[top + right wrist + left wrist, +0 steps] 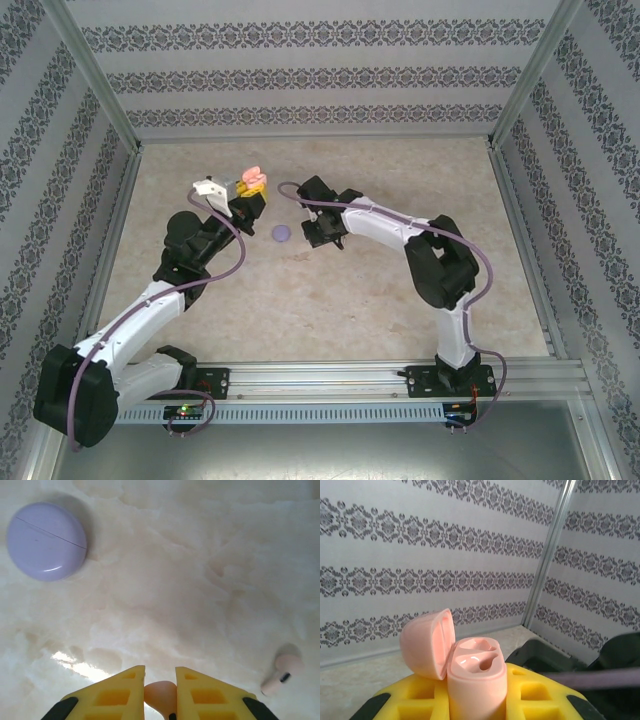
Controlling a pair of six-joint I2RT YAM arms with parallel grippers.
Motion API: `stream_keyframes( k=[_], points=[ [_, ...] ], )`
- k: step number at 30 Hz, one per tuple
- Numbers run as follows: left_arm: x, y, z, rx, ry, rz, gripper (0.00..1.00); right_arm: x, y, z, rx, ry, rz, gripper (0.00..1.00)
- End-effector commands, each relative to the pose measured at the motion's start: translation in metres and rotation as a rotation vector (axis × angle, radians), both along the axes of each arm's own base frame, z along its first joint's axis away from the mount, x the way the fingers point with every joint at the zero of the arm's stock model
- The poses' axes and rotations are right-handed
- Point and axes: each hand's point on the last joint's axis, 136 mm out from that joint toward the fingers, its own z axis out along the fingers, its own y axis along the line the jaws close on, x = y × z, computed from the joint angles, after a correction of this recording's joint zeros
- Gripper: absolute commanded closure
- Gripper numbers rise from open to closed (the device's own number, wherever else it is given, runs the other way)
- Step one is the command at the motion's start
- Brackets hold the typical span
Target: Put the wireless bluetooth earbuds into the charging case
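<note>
My left gripper (250, 196) is shut on a pale pink charging case (477, 677) and holds it upright above the table. The case's lid (426, 642) is swung open to the left, and both wells are empty. Its yellow fingers (540, 692) press the case from both sides. My right gripper (160, 681) hovers low over the table, shut on a pale pink earbud (160, 695) pinched between its yellow fingertips. A second pale pink earbud (281, 675) lies on the table to the right of that gripper.
A round purple case (46, 541), shut, lies on the marble-look table (330, 300) between the two grippers, also seen from above (282, 233). Patterned walls and metal frame posts (551, 550) enclose the workspace.
</note>
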Motion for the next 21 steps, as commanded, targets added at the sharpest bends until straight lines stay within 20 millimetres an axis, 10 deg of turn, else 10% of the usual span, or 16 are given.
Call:
stream_keyframes(
  k=[1, 21],
  points=[
    [-0.003, -0.007, 0.002, 0.035, -0.066, -0.034, 1.00, 0.003, -0.004, 0.037, 0.062, -0.082, -0.035, 0.81],
    [-0.024, -0.072, -0.019, 0.168, -0.144, -0.366, 1.00, -0.014, -0.048, 0.249, 0.352, -0.522, -0.064, 0.79]
  ],
)
